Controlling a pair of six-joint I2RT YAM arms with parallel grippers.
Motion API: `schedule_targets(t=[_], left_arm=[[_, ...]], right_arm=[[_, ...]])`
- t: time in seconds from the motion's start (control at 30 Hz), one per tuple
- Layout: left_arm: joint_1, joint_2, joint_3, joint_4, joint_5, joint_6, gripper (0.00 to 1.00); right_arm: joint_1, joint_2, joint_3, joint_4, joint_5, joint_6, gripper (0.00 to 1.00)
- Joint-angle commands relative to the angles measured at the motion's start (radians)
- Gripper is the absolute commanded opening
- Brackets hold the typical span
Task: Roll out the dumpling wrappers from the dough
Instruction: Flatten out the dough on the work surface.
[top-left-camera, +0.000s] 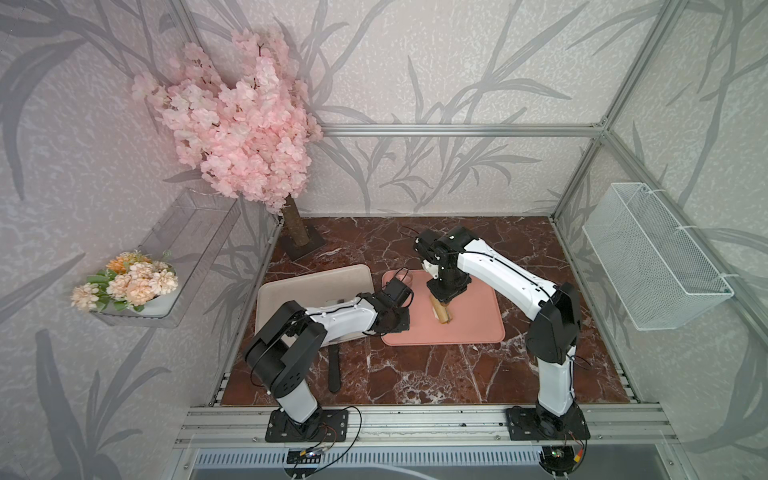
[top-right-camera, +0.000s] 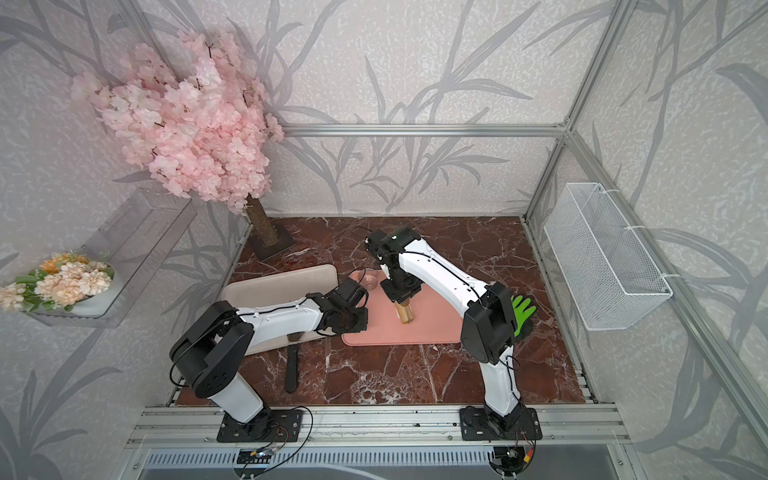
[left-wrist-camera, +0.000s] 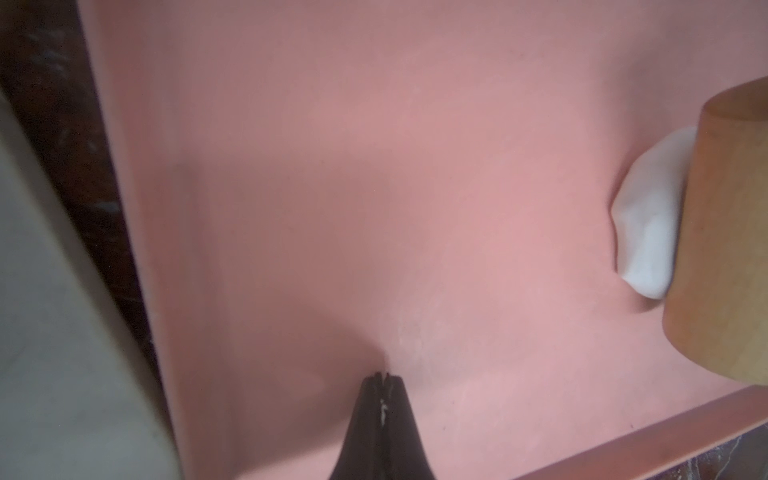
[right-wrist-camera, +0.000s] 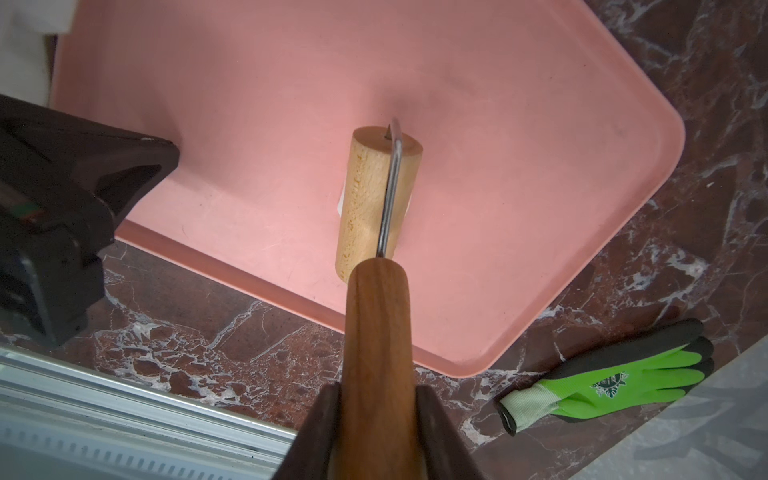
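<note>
The dough (left-wrist-camera: 648, 216) is a soft white lump on the pink tray (top-left-camera: 469, 328), partly pressed under the tan wooden roller (left-wrist-camera: 727, 232). In the right wrist view the roller's drum (right-wrist-camera: 374, 199) covers nearly all of it; only a white sliver shows beside the drum. My right gripper (right-wrist-camera: 378, 388) is shut on the roller's brown handle (right-wrist-camera: 378, 324), above the tray's middle in both top views (top-left-camera: 441, 312) (top-right-camera: 404, 312). My left gripper (left-wrist-camera: 383, 375) is shut and empty, tips down at the tray's surface near its left side, apart from the dough. No dumpling wrappers are in view.
A beige tray (top-left-camera: 316, 286) lies left of the pink one, under my left arm. A clear glass cup (top-right-camera: 369, 279) stands at the pink tray's far left corner. A black-handled tool (top-left-camera: 334, 370) lies near the front left. A green glove (right-wrist-camera: 623, 378) lies right of the tray.
</note>
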Motion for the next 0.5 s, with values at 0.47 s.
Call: schedule_targets(t=[0.47], left_arm=[[-0.005,0.049,-0.038,-0.062,0.013,-0.004,0.00]], right_arm=[[-0.019,-0.031,0.159,-0.119,0.031,-0.015,0.00]])
